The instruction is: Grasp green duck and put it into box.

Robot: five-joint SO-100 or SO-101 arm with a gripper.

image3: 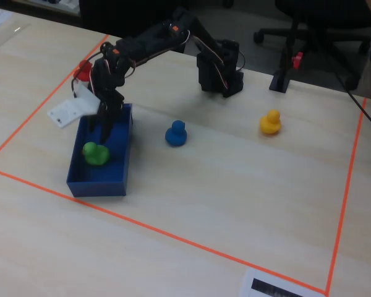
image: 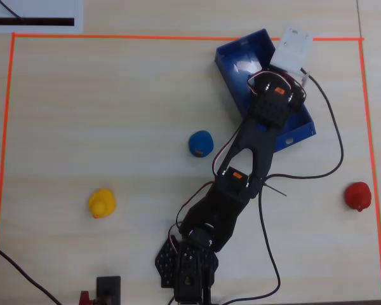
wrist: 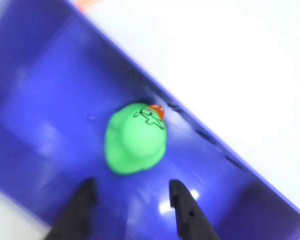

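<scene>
The green duck (wrist: 135, 140) lies on the floor of the dark blue box (wrist: 45, 100), close to one long wall. My gripper (wrist: 132, 185) is open, with its two dark fingers just short of the duck and not touching it. In the fixed view the duck (image3: 96, 153) sits in the box (image3: 99, 185), and the gripper (image3: 105, 133) hangs over the box's far end, just above and behind the duck. In the overhead view the arm covers part of the box (image: 241, 60) and hides the duck.
A blue duck (image: 200, 143), a yellow duck (image: 101, 203) and a red duck (image: 357, 196) stand on the table outside the box. Orange tape (image: 6, 127) marks the work area. Black cables (image: 333, 127) run beside the arm.
</scene>
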